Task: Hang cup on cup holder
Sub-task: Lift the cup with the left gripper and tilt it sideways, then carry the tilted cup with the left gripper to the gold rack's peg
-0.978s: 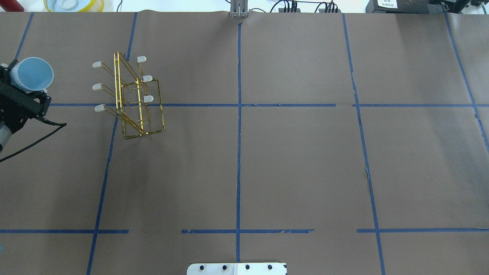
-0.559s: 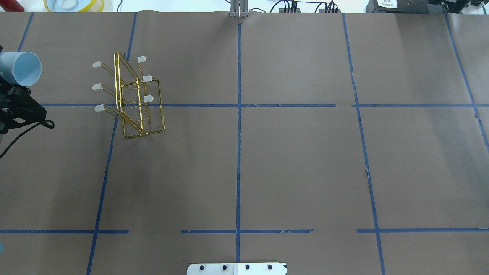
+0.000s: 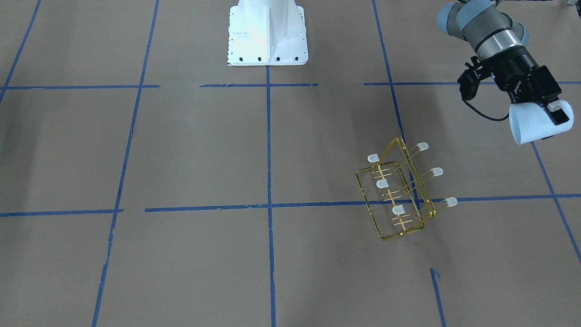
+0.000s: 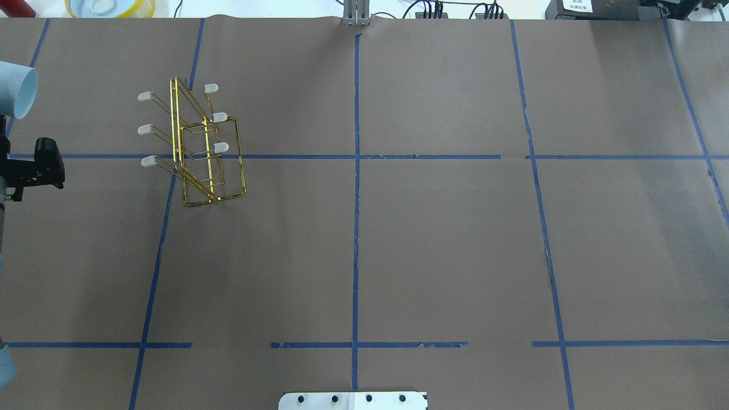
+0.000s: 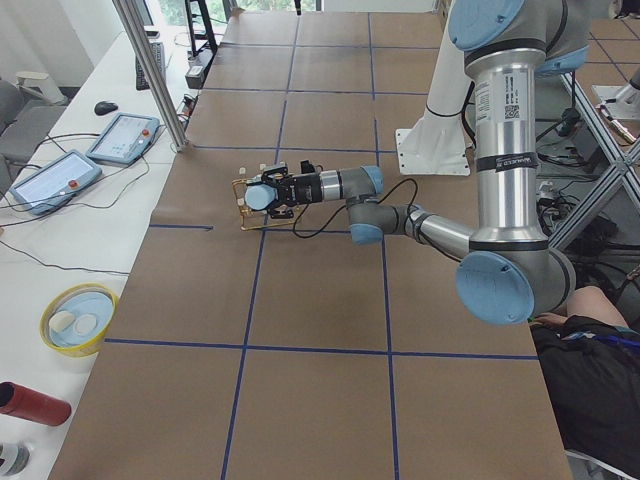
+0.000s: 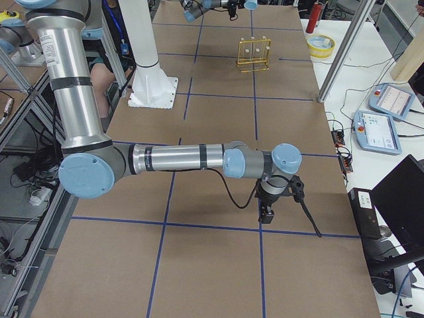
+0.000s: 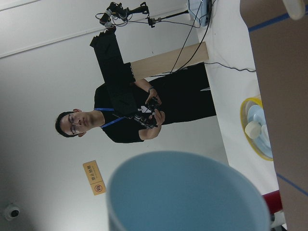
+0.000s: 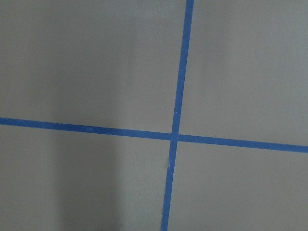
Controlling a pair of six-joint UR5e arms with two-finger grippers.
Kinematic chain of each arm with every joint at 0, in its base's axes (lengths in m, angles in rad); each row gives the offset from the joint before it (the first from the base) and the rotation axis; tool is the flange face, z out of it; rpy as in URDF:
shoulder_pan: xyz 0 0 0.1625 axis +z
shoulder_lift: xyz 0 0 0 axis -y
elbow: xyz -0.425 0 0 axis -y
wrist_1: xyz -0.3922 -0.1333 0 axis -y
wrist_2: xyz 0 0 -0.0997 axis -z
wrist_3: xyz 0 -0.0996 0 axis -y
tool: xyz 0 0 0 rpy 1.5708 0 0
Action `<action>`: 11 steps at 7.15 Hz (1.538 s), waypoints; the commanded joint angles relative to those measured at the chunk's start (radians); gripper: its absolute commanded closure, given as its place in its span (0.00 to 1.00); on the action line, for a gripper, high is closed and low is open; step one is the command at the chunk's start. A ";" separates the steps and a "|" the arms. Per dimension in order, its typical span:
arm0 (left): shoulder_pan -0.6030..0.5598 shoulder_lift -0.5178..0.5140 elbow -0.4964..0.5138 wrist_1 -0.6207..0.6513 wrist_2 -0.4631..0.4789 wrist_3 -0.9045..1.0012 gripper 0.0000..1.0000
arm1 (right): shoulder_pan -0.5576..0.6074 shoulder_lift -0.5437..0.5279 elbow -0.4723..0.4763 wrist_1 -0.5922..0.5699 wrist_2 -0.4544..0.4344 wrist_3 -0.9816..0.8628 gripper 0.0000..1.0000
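The pale blue cup (image 3: 535, 125) lies on its side in my left gripper (image 3: 554, 116), which is shut on it in the air, off to the side of the cup holder. The cup also shows at the overhead view's left edge (image 4: 14, 88), mouth turned toward the rack, and it fills the bottom of the left wrist view (image 7: 187, 192). The gold wire cup holder (image 3: 398, 210) stands on the table with white-capped prongs, all bare (image 4: 221, 147). My right gripper (image 6: 268, 212) shows only in the exterior right view, low over the table far from the rack; it is open.
A yellow bowl (image 4: 108, 7) and a red cylinder (image 5: 35, 403) sit beyond the table's far edge. The white robot base (image 3: 267, 32) is at the near edge. Teach pendants (image 5: 125, 135) lie on the side desk. A person (image 7: 139, 115) stands beyond.
My left gripper has carried the cup left and farther back, mostly out of the overhead view. The cup's mouth has turned from upward toward sideways. The rack has not moved.
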 commanded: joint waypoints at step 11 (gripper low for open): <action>0.280 -0.229 0.265 0.083 0.390 0.289 1.00 | 0.000 0.000 0.000 0.000 0.000 0.000 0.00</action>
